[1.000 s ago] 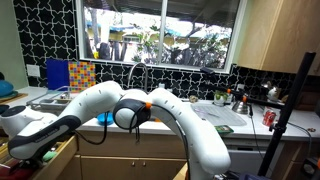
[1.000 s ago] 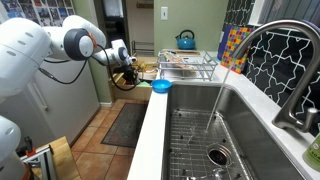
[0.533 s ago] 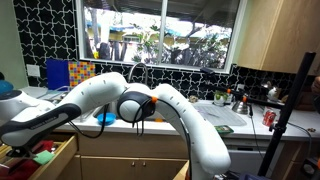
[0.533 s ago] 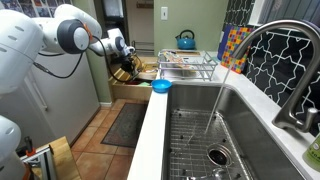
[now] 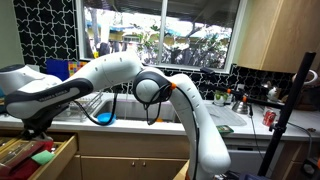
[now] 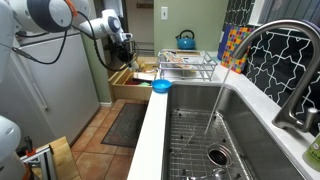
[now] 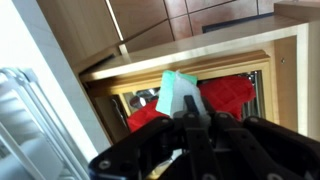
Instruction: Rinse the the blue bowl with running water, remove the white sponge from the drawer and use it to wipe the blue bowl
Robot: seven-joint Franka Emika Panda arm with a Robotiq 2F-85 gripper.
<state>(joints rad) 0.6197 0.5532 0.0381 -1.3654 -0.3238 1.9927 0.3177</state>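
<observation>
Far left in an exterior view: arm [image 6: 40,12] reaching in level from the upper corner, wrist bent downward, gripper [image 6: 123,44] hanging above the drawer [image 6: 135,80] and clear of it. Just right of that, the drawer pulled out from the cabinet, light wood, contents too small to make out here. Further right, the blue bowl [image 6: 161,86] upright at the counter edge, beside the sink [image 6: 200,140] and well apart from the gripper. Behind the bowl, a wire dish rack [image 6: 190,66] and a blue kettle [image 6: 186,40]. At right, faucet [image 6: 270,50] arching over the basin, with a thin stream of water falling toward the wire grid.

In an exterior view facing the window: gripper [image 5: 36,126] far left over the open drawer [image 5: 40,155]. Forearm rising rightward to a raised elbow in the middle, then upper arm dropping to the base at lower right. Blue bowl [image 5: 102,120] in plain view below the forearm.

In the wrist view: rack wires [image 7: 20,100] at left. In the middle, gripper [image 7: 192,118] with black jaws pressed together on the white sponge [image 7: 180,90], a pale block sticking out beyond the fingertips, held above the drawer [image 7: 285,70]. Red items [image 7: 235,92] in the compartments under and right of the sponge.
</observation>
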